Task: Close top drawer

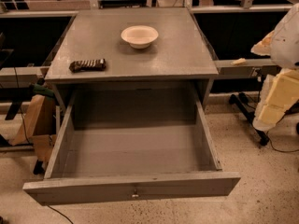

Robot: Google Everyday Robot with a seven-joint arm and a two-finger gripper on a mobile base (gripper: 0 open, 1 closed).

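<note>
At the right edge, white rounded arm shell (287,36) above a pale yellow, blocky hand (275,101)

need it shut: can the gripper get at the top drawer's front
Probably yes. The gripper hangs at the right edge, apart from the top drawer, whose front juts out fully open; nothing shows between them.

High, near frontal view down into top drawer (84,190); gripper (276,101) at right edge.

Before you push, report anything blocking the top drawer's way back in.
Nothing visible does. The top drawer is open and empty inside; the bowl and dark packet lie on the cabinet top, clear of its path. The gripper hangs at the right, beside the drawer, apart from it.
</note>
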